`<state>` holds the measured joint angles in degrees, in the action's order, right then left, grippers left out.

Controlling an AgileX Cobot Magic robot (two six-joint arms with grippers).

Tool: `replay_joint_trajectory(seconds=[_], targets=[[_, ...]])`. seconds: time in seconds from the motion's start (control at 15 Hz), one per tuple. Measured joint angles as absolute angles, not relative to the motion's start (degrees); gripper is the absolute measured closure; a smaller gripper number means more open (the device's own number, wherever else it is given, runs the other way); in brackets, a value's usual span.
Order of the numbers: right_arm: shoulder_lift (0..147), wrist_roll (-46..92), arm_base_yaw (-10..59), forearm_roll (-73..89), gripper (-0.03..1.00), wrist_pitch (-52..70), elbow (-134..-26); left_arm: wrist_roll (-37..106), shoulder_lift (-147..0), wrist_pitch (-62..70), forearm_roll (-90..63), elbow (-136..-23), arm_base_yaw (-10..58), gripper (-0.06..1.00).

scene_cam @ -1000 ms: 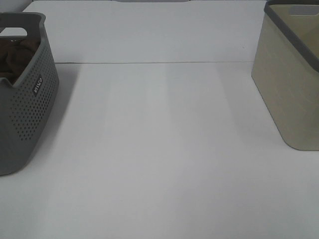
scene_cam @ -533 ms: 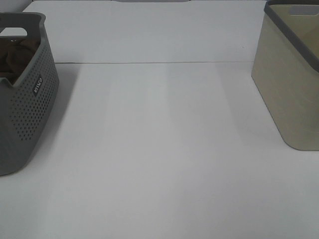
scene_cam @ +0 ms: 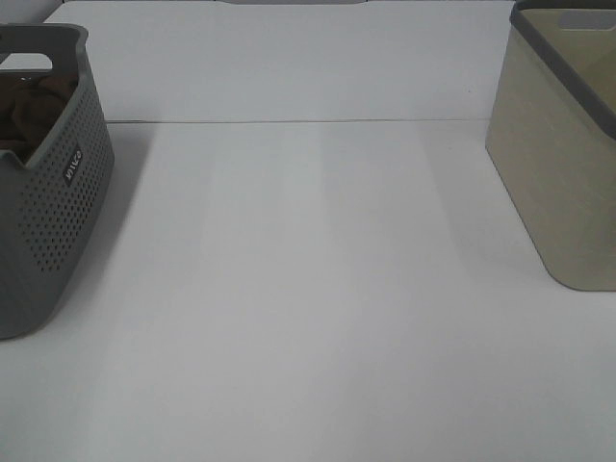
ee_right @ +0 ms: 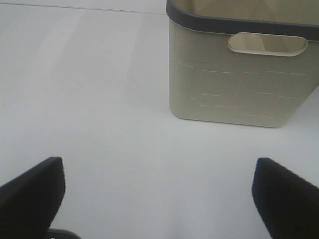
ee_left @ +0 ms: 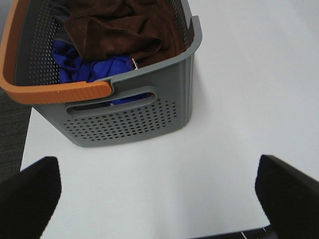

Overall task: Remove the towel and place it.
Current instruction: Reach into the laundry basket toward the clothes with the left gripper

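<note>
The dark reddish-brown towel (ee_left: 119, 27) lies crumpled in the grey perforated basket (ee_left: 129, 112), over a blue cloth (ee_left: 94, 69). In the exterior high view the basket (scene_cam: 48, 202) stands at the left edge and a bit of the towel (scene_cam: 29, 106) shows inside. My left gripper (ee_left: 159, 189) is open above the table, short of the basket, with both dark fingertips (ee_left: 30, 191) wide apart. My right gripper (ee_right: 159, 194) is open and empty, facing the beige basket (ee_right: 239, 74). Neither gripper shows in the exterior high view.
The beige basket with a dark grey rim (scene_cam: 563, 164) stands at the right edge of the white table (scene_cam: 308, 289). The grey basket has an orange handle (ee_left: 55, 92). The table's edge and dark floor (ee_left: 10, 129) lie beside the grey basket.
</note>
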<state>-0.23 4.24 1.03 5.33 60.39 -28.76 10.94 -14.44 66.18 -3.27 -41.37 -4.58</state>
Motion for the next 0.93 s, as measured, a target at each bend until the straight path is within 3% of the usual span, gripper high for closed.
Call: replay_joint_trajectory(seconds=[0.47,0.73,0.93], targets=[[-0.23,4.24,1.03,5.33,-0.01,60.39,-28.76,32.43,-46.01,69.67,-2.86,-66.86,-4.58,-0.03],[-0.23,4.24,1.03,5.33,-0.01,60.39,-28.76,46.47,-73.22,69.61,1.49,-86.57,-4.58,-0.02],[-0.23,4.24,1.03,5.33,-0.01,60.39,-28.76,52.25,-85.60,69.50,5.90,-91.04,-4.58,-0.02]])
